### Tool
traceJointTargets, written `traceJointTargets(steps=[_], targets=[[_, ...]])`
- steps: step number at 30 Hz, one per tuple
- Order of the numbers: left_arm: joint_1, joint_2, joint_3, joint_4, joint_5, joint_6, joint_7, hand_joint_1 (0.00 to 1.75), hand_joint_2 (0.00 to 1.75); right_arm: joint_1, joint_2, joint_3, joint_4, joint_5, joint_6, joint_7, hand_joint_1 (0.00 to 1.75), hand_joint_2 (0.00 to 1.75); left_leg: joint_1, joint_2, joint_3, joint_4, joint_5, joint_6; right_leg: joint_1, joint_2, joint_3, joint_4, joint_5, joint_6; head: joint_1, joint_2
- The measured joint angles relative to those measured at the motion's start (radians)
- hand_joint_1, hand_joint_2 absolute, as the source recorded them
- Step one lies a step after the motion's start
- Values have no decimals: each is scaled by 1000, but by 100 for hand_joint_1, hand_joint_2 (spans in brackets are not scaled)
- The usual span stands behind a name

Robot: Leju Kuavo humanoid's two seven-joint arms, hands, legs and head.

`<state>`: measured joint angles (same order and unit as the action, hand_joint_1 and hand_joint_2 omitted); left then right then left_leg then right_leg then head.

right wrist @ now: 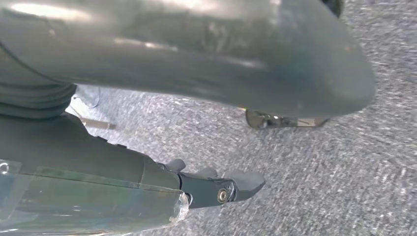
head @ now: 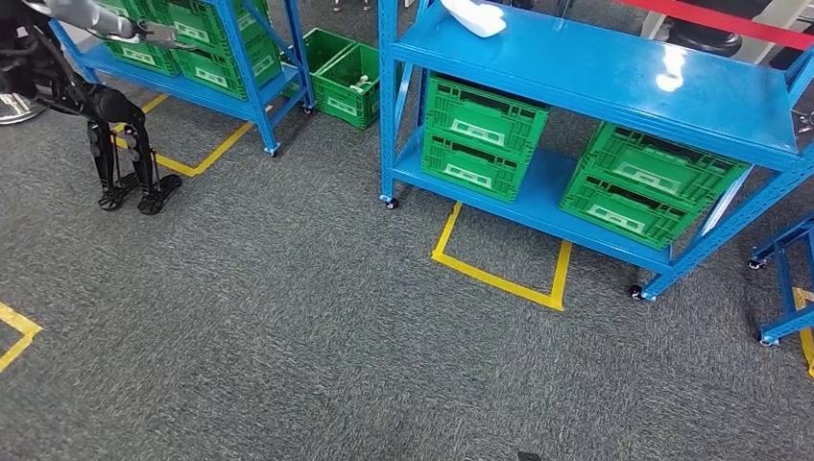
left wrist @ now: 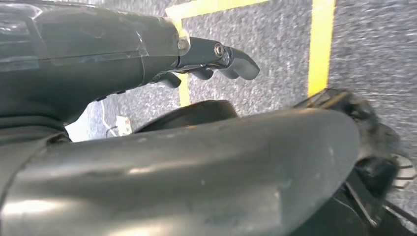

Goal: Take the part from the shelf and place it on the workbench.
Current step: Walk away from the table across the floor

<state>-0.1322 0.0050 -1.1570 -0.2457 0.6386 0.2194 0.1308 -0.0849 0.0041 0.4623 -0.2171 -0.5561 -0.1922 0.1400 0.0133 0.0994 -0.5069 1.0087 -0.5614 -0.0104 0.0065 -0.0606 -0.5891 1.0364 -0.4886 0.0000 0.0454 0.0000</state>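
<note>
A white part [head: 477, 16] is seen lying on the top deck of the blue shelf [head: 614, 72], at its far left end, well apart from both hands. Green crates [head: 480, 134] are stacked on the lower deck, toward both ends. Yellow floor tape [head: 499, 279] is laid on grey carpet in front of the shelf.

Left hand [left wrist: 216, 61]: fingers [left wrist: 241, 66] are held loosely bent over the carpet, nothing gripped, yellow tape [left wrist: 319, 44] just beyond the fingertips.

Right hand [right wrist: 216, 184]: fingers [right wrist: 248, 181] are held slightly bent and close together, nothing gripped, bare carpet beyond them.
</note>
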Motion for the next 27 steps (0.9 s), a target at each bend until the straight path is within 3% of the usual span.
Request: traceJointTargets(steps=[1, 3, 5, 7, 9, 10, 11, 12, 14, 16, 18, 19, 21, 22, 24, 25, 26, 27], targets=[[0, -2, 0, 0, -2, 0, 0, 0, 0, -2, -1, 0, 0, -1, 0, 0, 0, 0, -2, 7, 2, -1, -2, -4, 5, -9, 6, -14, -5, -5, 0, 0], [-1, -4, 0, 0, -4, 0, 0, 0, 0, -3, -4, 1, 0, -3, 1, -1, 0, 0, -3, 20, 10, -8, -6, -14, 5, 5, 9, -23, -6, -13, 1, 0], [-3, -6, -2, -1, -8, 0, 0, 0, 0, -1, -6, 4, 0, -6, 2, -1, 0, 0, 0, -30, 10, 12, -25, -24, -1, 24, 21, -40, -2, -22, -4, 0], [-2, -6, -4, -1, -10, 0, 1, 0, 0, -5, -7, 8, 0, -9, 2, -1, 0, 0, 3, -97, -36, 108, -72, -29, -6, 45, 31, -50, 0, -30, -15, 0], [1, -6, -6, 0, -10, 0, 2, 0, 0, -9, -7, 11, 0, -9, 2, -2, 0, 0, 4, -107, -108, 225, -107, -31, -5, 72, 34, -50, -2, -35, -28, 0], [3, -5, -7, 0, -10, 0, 3, 0, 0, -8, -7, 12, 0, -9, 2, -2, 0, 0, 4, -107, -131, 249, -99, -32, -4, 86, 36, -49, -5, -35, -33, 0], [4, -5, -8, 0, -10, 0, 4, 0, 0, -6, -7, 14, 0, -9, 2, -2, 0, 0, 4, -107, -138, 239, -74, -32, -4, 101, 39, -47, -8, -34, -37, 0], [5, -4, -8, 0, -10, 0, 4, 0, 0, -5, -7, 16, 0, -9, 2, -2, 0, 0, 5, -114, -129, 195, -32, -31, -5, 116, 43, -45, -11, -32, -41, 0], [5, -4, -8, 0, -11, 0, 4, 0, 0, -4, -7, 17, 0, -9, 2, -2, 0, 0, 10, -167, -91, 85, 34, -26, -7, 142, 44, -36, -21, -23, -48, 0], [5, -3, -8, 0, -12, -1, 4, 0, 0, -8, -7, 17, 0, -9, 2, -2, 0, 0, 12, -204, -67, 28, 44, -18, -10, 166, 38, -28, -27, -11, -51, 0], [5, -3, -8, 0, -12, -1, 4, 0, 0, -8, -8, 18, 0, -9, 2, -3, 0, 0, 9, -182, -57, 17, 36, -8, -15, 192, 33, -29, -26, 2, -51, 0], [5, -4, -8, 0, -12, -1, 4, 0, 0, -7, -8, 18, 0, -9, 2, -3, 0, 0, 9, -167, -52, 12, 36, -2, -15, 186, 31, -27, -29, 8, -49, 0], [4, -5, -8, 0, -13, -1, 4, 0, 0, -8, -8, 19, 0, -9, 2, -3, 0, 0, 11, -130, -40, 2, 34, 8, -12, 137, 9, 20, -57, 19, -36, 0], [5, -5, -8, 0, -13, -1, 4, 0, 0, -10, -8, 19, 0, -9, 2, -3, 0, 0, 9, -110, -34, 0, 31, 13, -12, 104, -17, 71, -82, 25, -28, 0], [6, -5, -8, 0, -13, -1, 4, 0, 0, -13, -7, 20, -1, -10, 2, -3, 0, 0, 5, -71, -27, 0, 22, 18, -16, 74, -81, 187, -127, 34, -19, 0], [6, -4, -8, 0, -13, -1, 4, 0, 0, -10, -7, 20, -1, -10, 2, -3, 0, 0, 5, -54, -24, 0, 17, 18, -18, 68, -100, 220, -131, 36, -18, 0], [5, -4, -8, 0, -13, -2, 4, 0, 0, -6, -7, 20, -1, -10, 2, -3, 0, 0, 4, -41, -19, 0, 13, 17, -19, 64, -103, 221, -116, 36, -17, 0], [3, -4, -8, 0, -13, -2, 4, 0, 0, -1, -8, 20, 0, -10, 2, -3, 0, 0, 4, -30, -14, 0, 8, 16, -18, 59, -88, 188, -86, 34, -14, 0]])
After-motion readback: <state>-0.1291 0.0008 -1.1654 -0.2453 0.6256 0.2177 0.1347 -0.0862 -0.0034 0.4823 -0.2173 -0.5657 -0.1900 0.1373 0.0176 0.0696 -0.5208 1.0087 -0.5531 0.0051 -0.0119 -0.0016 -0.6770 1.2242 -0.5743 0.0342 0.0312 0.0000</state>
